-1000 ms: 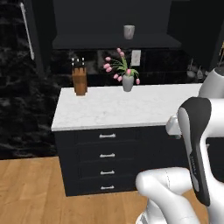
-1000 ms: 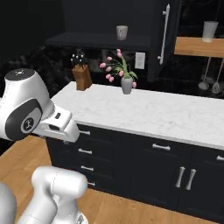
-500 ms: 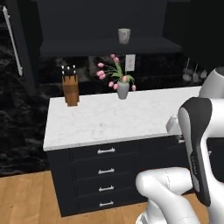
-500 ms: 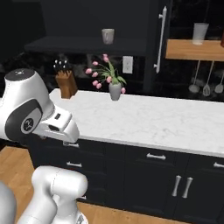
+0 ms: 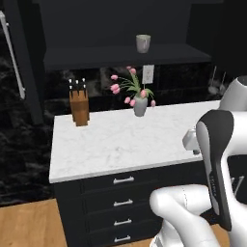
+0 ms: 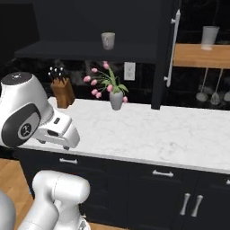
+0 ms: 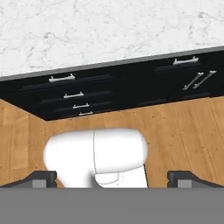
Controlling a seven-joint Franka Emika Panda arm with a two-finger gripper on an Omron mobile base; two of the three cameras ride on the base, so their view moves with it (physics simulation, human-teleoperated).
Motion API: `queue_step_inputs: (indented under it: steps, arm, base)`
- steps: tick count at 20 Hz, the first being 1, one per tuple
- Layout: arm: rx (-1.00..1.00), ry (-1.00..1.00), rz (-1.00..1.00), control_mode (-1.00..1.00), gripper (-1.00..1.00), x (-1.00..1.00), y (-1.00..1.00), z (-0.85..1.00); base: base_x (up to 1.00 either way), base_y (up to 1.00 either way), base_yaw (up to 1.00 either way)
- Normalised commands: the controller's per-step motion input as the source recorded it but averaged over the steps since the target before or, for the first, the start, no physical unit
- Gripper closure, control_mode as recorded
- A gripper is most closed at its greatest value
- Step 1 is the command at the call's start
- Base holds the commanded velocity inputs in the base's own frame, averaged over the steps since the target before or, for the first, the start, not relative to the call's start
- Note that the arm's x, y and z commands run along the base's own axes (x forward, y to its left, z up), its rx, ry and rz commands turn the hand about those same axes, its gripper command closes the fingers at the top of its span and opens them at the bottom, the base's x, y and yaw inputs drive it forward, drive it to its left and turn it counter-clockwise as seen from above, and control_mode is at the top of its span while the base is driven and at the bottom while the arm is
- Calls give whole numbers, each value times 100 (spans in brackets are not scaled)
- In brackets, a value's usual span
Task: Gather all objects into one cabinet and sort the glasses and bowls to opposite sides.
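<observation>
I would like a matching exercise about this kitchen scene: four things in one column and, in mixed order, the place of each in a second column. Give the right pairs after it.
Things:
1. grey-beige mug
2. knife block
3. vase of pink tulips
4. drawers with silver handles

Places:
A. below the white marble counter
B. on the counter, near its left end
C. on the dark shelf above the counter
D. on the counter, under the mug's shelf, by the wall outlet

Pairs: 1-C, 2-B, 3-D, 4-A

Looking forward and down from behind the arm, left and right, sharing the marble counter (image 5: 120, 140), tulip vase (image 5: 140, 106), knife block (image 6: 63, 92) and grey-beige mug (image 6: 108, 40). Pointing down from the hand at counter edge, drawers (image 7: 70, 94) and wooden floor (image 7: 175, 131).
</observation>
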Motion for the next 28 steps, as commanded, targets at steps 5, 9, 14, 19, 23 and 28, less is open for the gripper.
queue_step_inputs:
  steps: [5,9,14,19,23,28]
  arm:
    - [0,0,0,100,-100,0,0,0]
    - [0,0,0,100,-100,0,0,0]
    - [0,0,0,100,-100,0,0,0]
    - [0,0,0,100,-100,0,0,0]
    - [0,0,0,100,-100,0,0,0]
    - [0,0,0,100,-100,0,0,0]
  base:
    - [79,11,0]
    - [23,1,0]
    - [34,0,0]
    - [36,0,0]
    - [22,0,0]
    - [4,0,0]
